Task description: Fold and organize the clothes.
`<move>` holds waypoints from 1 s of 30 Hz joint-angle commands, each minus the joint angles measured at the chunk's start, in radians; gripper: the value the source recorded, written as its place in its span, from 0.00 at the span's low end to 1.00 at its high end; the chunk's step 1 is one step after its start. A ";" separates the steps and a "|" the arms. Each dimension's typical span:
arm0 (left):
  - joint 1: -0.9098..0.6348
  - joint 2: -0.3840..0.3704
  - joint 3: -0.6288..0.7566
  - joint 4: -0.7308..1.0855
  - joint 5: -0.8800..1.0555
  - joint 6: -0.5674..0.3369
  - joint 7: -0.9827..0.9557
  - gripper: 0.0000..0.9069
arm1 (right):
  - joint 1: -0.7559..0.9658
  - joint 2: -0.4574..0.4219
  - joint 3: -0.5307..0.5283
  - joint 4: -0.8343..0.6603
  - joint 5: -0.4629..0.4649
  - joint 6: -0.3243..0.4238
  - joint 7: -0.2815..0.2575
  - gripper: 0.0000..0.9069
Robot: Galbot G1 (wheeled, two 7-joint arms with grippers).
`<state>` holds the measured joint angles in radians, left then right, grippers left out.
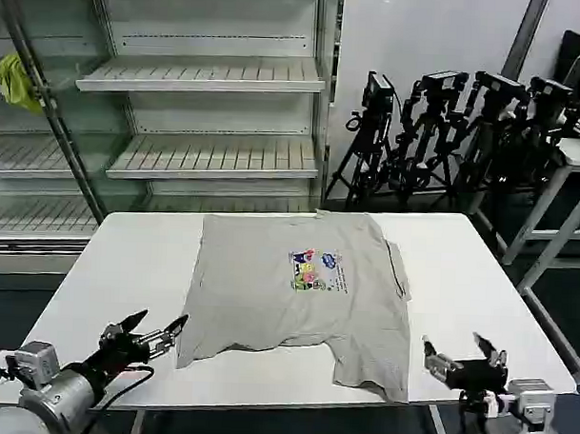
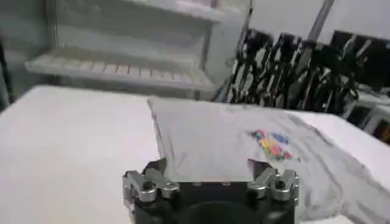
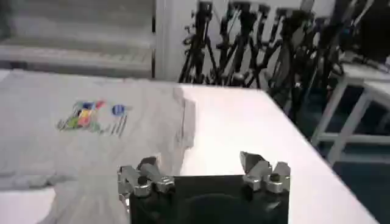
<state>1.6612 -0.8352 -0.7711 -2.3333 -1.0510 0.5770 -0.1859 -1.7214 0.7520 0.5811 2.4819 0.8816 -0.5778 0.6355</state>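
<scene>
Shirt lies print-up on the white bench, between both claws and beyond them, its sides spread out. Left claw hovers spread at the near bench edge, just beside the shirt's hem corner. Right claw, also spread, hovers near the other hem corner.

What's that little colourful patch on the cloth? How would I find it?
Start at the white table before the shelves. A light grey short-sleeved shirt lies spread on it. The cartoon chest print sits right of the shirt's middle, the one multicoloured spot on plain grey fabric.
</scene>
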 commanded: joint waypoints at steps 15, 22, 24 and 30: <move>-0.008 0.005 0.153 0.111 0.097 0.000 0.028 1.00 | 0.020 -0.014 -0.153 -0.054 -0.025 -0.001 0.022 1.00; 0.002 0.005 0.167 0.114 0.146 -0.001 0.041 1.00 | 0.015 0.004 -0.180 -0.061 -0.060 0.000 0.019 1.00; 0.000 0.002 0.170 0.113 0.155 -0.001 0.043 1.00 | 0.015 0.008 -0.188 -0.065 -0.073 0.000 0.018 1.00; -0.001 -0.003 0.173 0.112 0.166 -0.001 0.046 0.74 | 0.014 0.017 -0.203 -0.071 -0.090 0.000 0.015 1.00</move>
<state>1.6575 -0.8377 -0.6095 -2.2285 -0.9166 0.5736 -0.1434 -1.7069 0.7666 0.3985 2.4147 0.8086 -0.5774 0.6499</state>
